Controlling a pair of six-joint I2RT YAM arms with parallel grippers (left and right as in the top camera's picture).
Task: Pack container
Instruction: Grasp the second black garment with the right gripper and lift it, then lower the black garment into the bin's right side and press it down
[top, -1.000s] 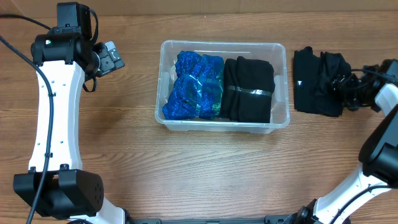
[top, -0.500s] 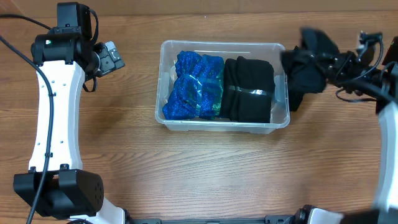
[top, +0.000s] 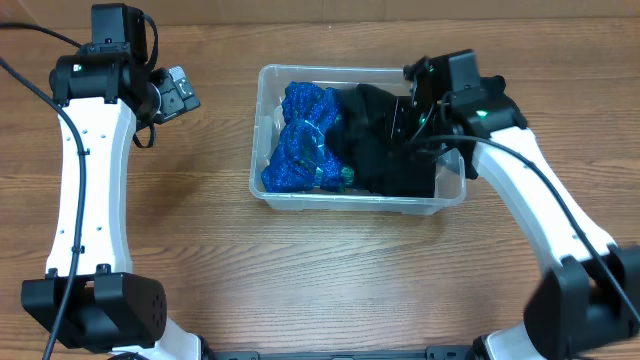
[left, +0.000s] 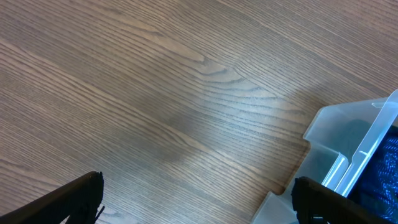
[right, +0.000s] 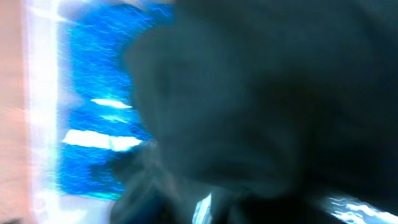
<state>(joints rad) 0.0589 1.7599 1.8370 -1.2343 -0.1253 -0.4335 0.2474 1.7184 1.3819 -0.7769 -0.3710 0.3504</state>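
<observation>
Right hand is low over the right half of the container, pressed into the black clothing heaped beneath and just beside it. We cannot tell whether this hand is clenched on the cloth or released. Its own camera shows mostly blurred dark fabric and no fingers.

We judge this to be the placing step, with the hand sunk in so the cloth seats below the rim rather than draping over it.

The blue bundle lies beside the right hand, toward the left arm, touching the black cloth.

The container stands on the worktop, directly under the right hand and well apart from the left hand.

The left hand is released, its fingertips spread wide over bare wood. We take it to be parked clear of the packing, with the container corner just ahead of it.
</observation>
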